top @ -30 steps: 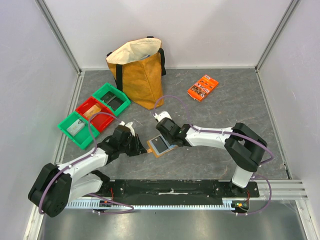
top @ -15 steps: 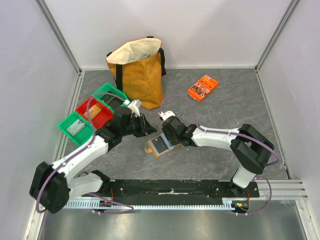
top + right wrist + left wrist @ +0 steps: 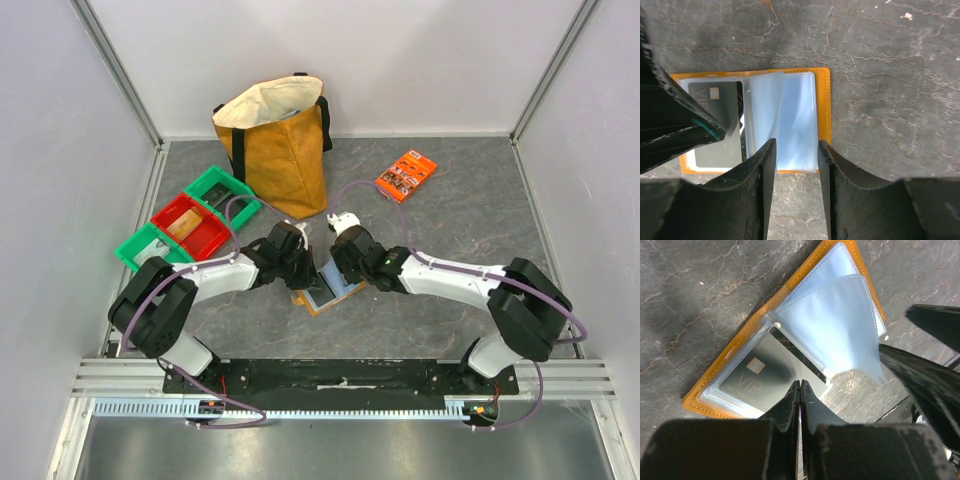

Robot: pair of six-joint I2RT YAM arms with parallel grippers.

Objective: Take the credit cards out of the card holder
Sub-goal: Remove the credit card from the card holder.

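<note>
I'm taking the tote bag [image 3: 275,150] as my marker. The card holder [image 3: 322,296] is lying open and flat on the bag's near side, and both arms are meeting over it. My right gripper [image 3: 796,145] is hovering with its fingers spread above the pale blue sleeves [image 3: 790,115], gripping nothing. My left gripper [image 3: 800,387] is clenched, its tips pressed together at the edge of the dark card [image 3: 765,380], which is sitting inside its clear pocket. I'm judging that the right should pin the holder down. The left should then part slightly, catch the card's exposed edge and drag it out along the pocket mouth, low and slow.
</note>
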